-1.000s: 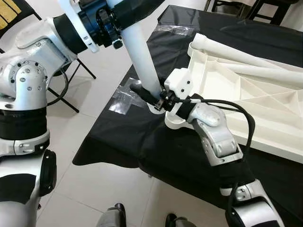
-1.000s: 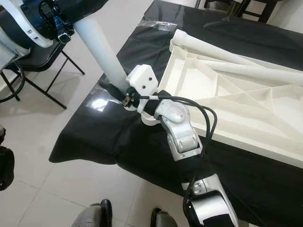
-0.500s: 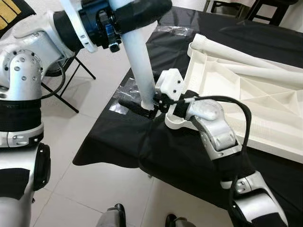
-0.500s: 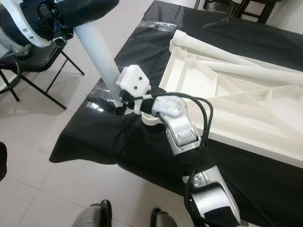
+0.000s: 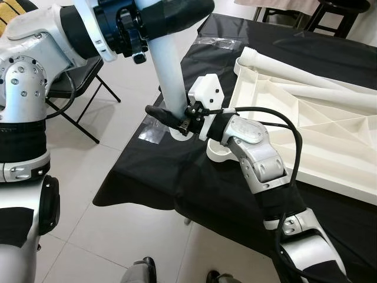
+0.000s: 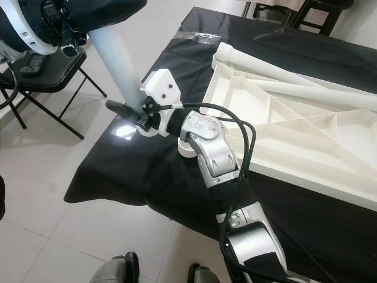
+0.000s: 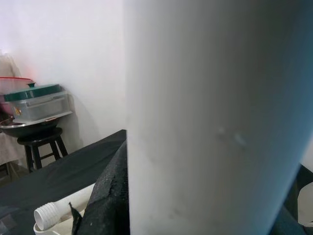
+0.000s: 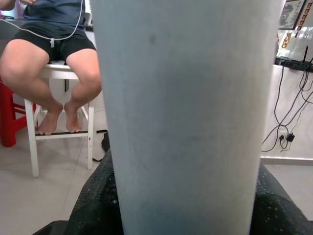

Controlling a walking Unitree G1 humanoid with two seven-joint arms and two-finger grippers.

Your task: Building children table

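Right gripper (image 5: 177, 121) clenched on bottom of the white table leg (image 5: 168, 71); left gripper (image 5: 171, 12) grips its top. Leg's foot has slid left, off the near-left corner socket (image 5: 221, 154) of the upturned tabletop (image 5: 306, 124), now over black cloth (image 5: 177, 177). Likely misaligned; needs re-seating. Right arm reaches left, elbow bent.
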